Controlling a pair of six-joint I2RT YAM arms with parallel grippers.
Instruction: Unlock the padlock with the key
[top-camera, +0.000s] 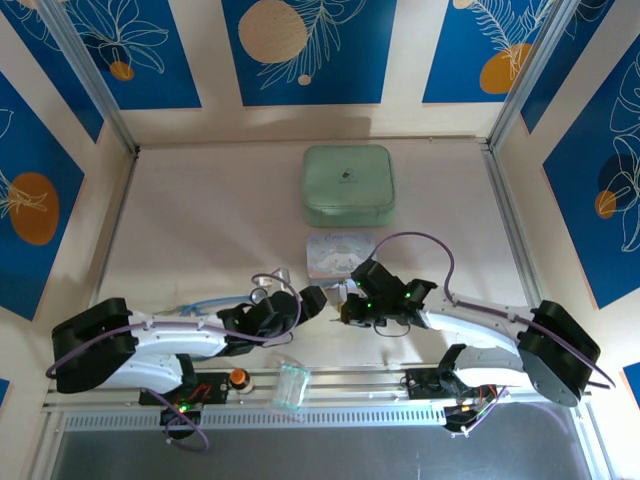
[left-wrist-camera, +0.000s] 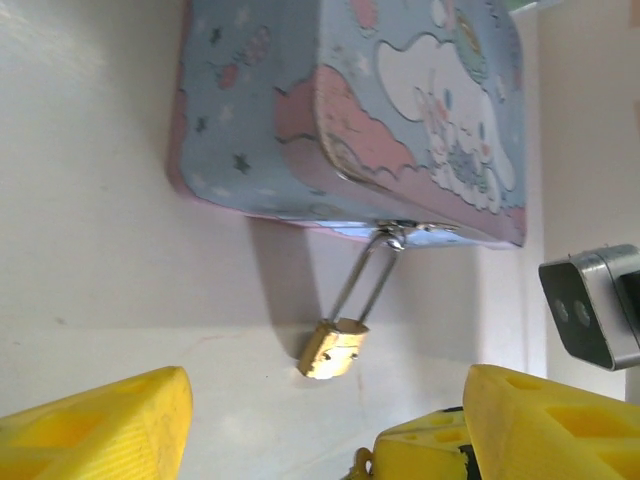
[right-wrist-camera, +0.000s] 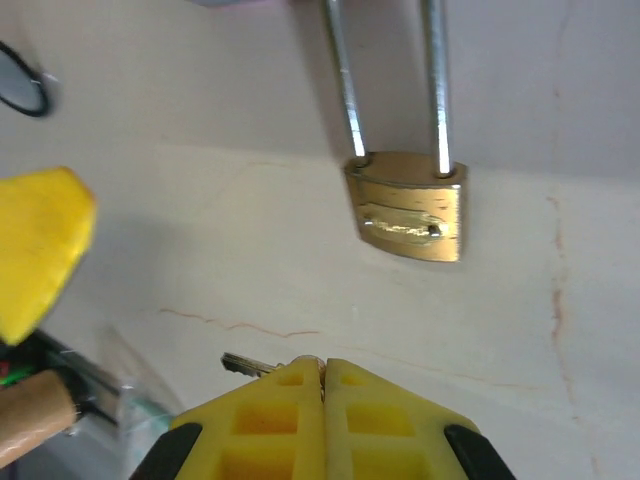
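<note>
The small brass padlock (left-wrist-camera: 333, 348) lies on the table, its long silver shackle (left-wrist-camera: 363, 280) hooked through the clasp of the pale blue cartoon tin (left-wrist-camera: 350, 120). In the right wrist view the padlock (right-wrist-camera: 410, 215) lies just ahead of my right gripper (right-wrist-camera: 323, 370), which is shut on the key; the key's silver blade (right-wrist-camera: 245, 365) sticks out to the left of the fingertips. My left gripper (left-wrist-camera: 325, 430) is open, its yellow fingers (left-wrist-camera: 100, 425) wide apart on the near side of the padlock. From above, the left gripper (top-camera: 318, 300) and the right gripper (top-camera: 345, 308) meet just below the tin (top-camera: 340, 255).
A pale green case (top-camera: 348, 185) sits behind the tin. A clear plastic bag (top-camera: 292, 385) and an orange knob (top-camera: 238, 377) lie at the near rail. A dark ring (right-wrist-camera: 20, 85) shows at the left of the right wrist view. Side walls close in the table.
</note>
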